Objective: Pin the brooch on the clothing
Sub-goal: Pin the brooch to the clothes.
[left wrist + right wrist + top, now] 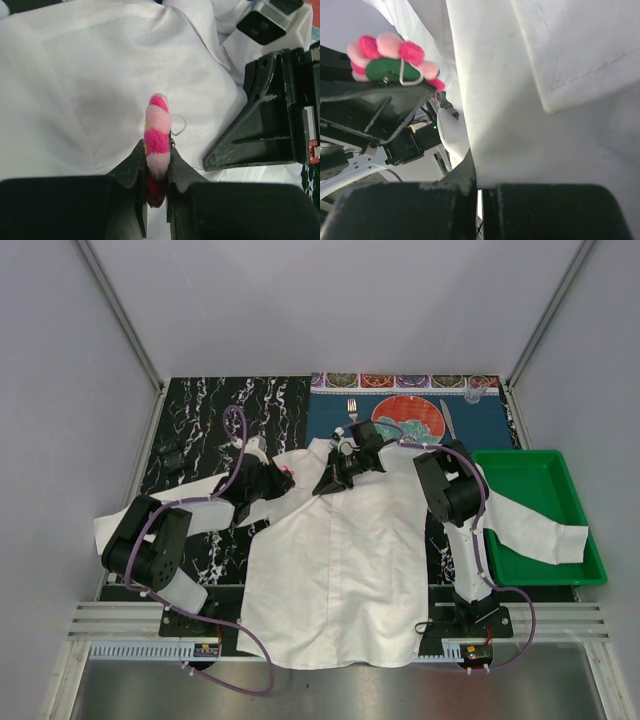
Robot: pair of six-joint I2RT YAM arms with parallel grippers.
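The white shirt (340, 570) lies spread on the table, collar at the far end. My left gripper (281, 478) is shut on the brooch (290, 472) at the shirt's left shoulder. In the left wrist view the pink-red brooch (157, 132) stands edge-on between the fingers (131, 167), just above the fabric (90, 90). My right gripper (331, 480) is shut on a fold of shirt near the collar; the fabric (545, 130) runs between its fingers (465, 182). The right wrist view shows the brooch's green back (390, 67) with its wire pin, close beside the lifted fold.
A green tray (560, 472) stands at the right with the shirt's right sleeve draped over its rim. A round red-and-teal plate (410, 420), a fork (352, 408) and a knife (447, 418) lie on a blue mat behind the collar. A black marbled mat (200, 430) lies at the left.
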